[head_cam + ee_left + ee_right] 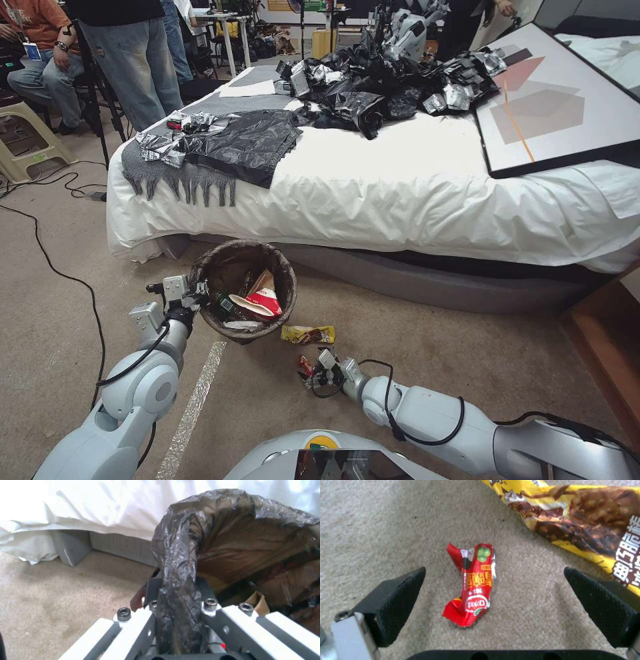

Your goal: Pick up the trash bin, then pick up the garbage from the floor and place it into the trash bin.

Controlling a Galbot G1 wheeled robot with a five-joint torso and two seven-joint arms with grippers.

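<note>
The trash bin point(243, 288), lined with a dark bag, is tilted toward me beside the bed, with a red-and-white cup point(261, 303) and other garbage inside. My left gripper point(198, 291) is shut on the bin's bagged rim point(176, 580). On the carpet lie a yellow snack wrapper point(308, 333) and a small red wrapper point(474, 585). My right gripper point(493, 600) hangs low over the red wrapper, open, one black finger point(395, 600) on each side of it. In the head view the right gripper point(319, 373) sits just in front of the yellow wrapper.
The bed point(400, 193) with white sheets stands right behind the bin, heaped with black bags and foil packets. A framed picture point(553, 100) lies on its right side. Cables point(47, 260) run over the carpet on the left. A wooden edge point(613, 340) is at the right.
</note>
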